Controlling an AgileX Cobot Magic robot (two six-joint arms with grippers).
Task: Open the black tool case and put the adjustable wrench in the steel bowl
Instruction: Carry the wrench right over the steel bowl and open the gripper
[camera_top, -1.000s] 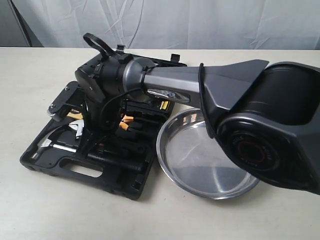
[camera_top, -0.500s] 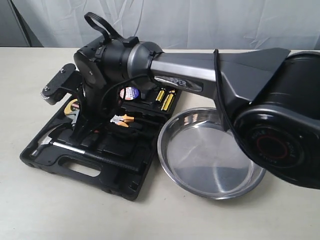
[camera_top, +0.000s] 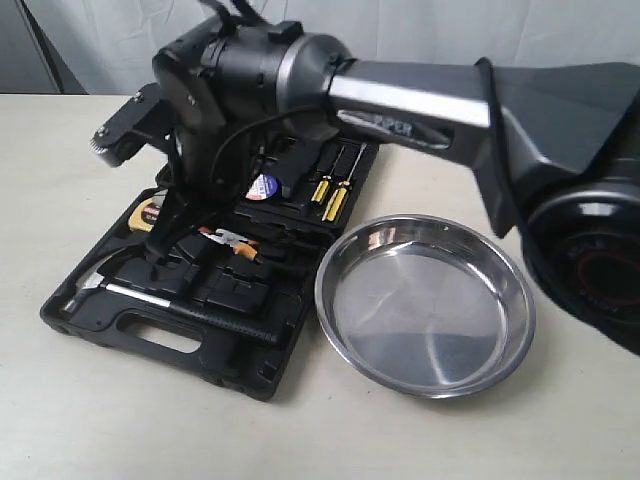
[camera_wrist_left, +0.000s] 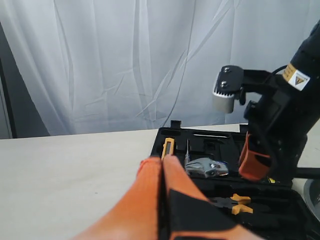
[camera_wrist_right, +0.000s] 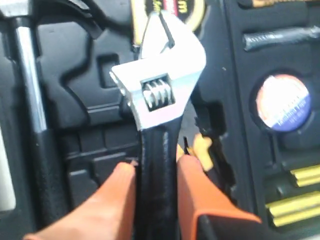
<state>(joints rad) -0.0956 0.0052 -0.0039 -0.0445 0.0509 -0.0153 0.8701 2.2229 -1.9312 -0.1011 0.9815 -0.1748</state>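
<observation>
The black tool case (camera_top: 225, 350) lies open on the table's left part. My right gripper (camera_wrist_right: 156, 167) is shut on the black shaft of the adjustable wrench (camera_wrist_right: 162, 75), whose silver head juts out past the fingers above the case's recesses. In the left wrist view the wrench head (camera_wrist_left: 206, 167) hangs just over the case (camera_wrist_left: 210, 145), beside a right finger (camera_wrist_left: 252, 157). In the exterior view the right gripper (camera_top: 172, 225) points down over the case's left half, hiding the wrench. The steel bowl (camera_top: 430, 310) sits right of the case. My left gripper (camera_wrist_left: 162, 167) is shut on nothing, beside the case.
In the case lie a hammer (camera_top: 190, 305), orange-handled pliers (camera_top: 235, 243), a yellow tape measure (camera_top: 145, 215), yellow screwdrivers (camera_top: 330, 195) and a round roll (camera_top: 263, 187). The right arm (camera_top: 420, 100) spans above the case and the bowl's far side. White curtain behind the table.
The right arm and wrist have risen, lifting the gripper with the wrench up from the case's recess. More of the case's far half now shows.
</observation>
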